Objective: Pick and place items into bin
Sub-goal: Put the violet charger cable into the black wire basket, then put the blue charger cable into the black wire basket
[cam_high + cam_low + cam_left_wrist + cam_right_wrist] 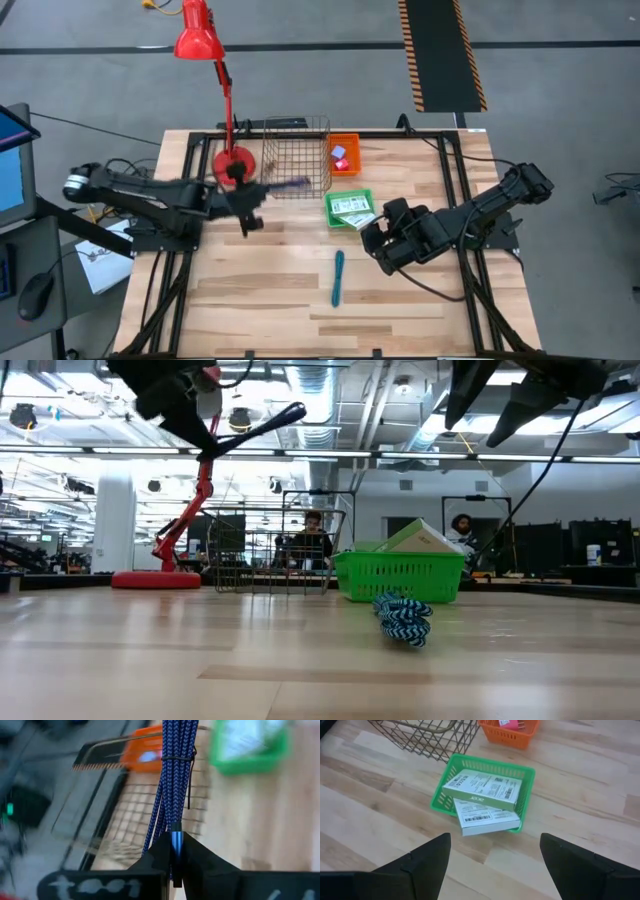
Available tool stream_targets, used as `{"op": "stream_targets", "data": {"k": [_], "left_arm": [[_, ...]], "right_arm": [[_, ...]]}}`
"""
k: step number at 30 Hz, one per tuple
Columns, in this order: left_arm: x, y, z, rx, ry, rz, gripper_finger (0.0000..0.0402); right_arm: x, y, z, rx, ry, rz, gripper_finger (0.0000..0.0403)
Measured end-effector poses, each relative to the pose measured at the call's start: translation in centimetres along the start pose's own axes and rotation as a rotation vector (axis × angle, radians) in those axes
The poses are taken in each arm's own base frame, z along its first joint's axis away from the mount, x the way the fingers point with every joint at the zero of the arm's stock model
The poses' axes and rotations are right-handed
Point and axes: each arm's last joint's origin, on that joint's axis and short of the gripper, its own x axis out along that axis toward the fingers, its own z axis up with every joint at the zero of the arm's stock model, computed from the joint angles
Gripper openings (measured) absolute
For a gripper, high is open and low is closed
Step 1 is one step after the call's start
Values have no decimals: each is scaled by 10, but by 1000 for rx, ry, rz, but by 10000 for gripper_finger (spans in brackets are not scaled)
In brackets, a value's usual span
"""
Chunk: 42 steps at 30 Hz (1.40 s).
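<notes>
- Left claw (172, 857) clamped on dark blue braided cord bundle (172, 775), long axis pointing toward wire mesh basket (297, 155) just ahead.
- Right claw (492, 852) wide open, holding nothing, above the worktop (400, 300).

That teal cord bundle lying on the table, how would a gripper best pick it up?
Grip the teal cord bundle around its middle, coming straight down from above with the fingers across its narrow width. It lies flat and alone on the bare wood table, so both long sides are free.

Open wood surrounds the teal cord bundle; lamp (222, 90) and wire basket (296, 157) crowd the back.
</notes>
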Motion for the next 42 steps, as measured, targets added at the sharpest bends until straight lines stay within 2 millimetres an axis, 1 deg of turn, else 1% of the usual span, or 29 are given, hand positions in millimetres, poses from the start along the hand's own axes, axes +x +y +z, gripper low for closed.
{"op": "stream_targets", "data": {"k": [2,5,9,13,17,20,25,30,36,39,42], "left_arm": [[1,14,-1,-117,3,41,5],[9,30,-3,-262,30,73,4],[24,39,-1,-381,51,39,5],[34,44,0,-450,53,25,21],[37,48,2,-477,32,25,42],[36,50,3,-484,17,77,64],[36,51,3,-466,15,91,112],[35,46,7,-377,-12,-25,147],[26,29,24,-272,-174,-203,157],[18,18,33,-169,-269,-239,157],[10,9,38,-43,-341,-236,157]], "right_arm": [[1,0,1,-5,-1,-2,302],[2,0,3,-7,-2,-9,302],[5,-1,7,-11,-4,-19,302],[7,-1,9,-8,-5,-27,302],[8,-1,10,-7,-5,-28,302],[8,-1,10,-7,-5,-28,302],[8,-1,10,-6,-5,-28,302],[8,-1,10,-6,-4,-28,302],[5,-1,6,11,1,-18,302],[3,0,3,22,2,-9,302],[-1,0,-1,43,5,4,302]]}}
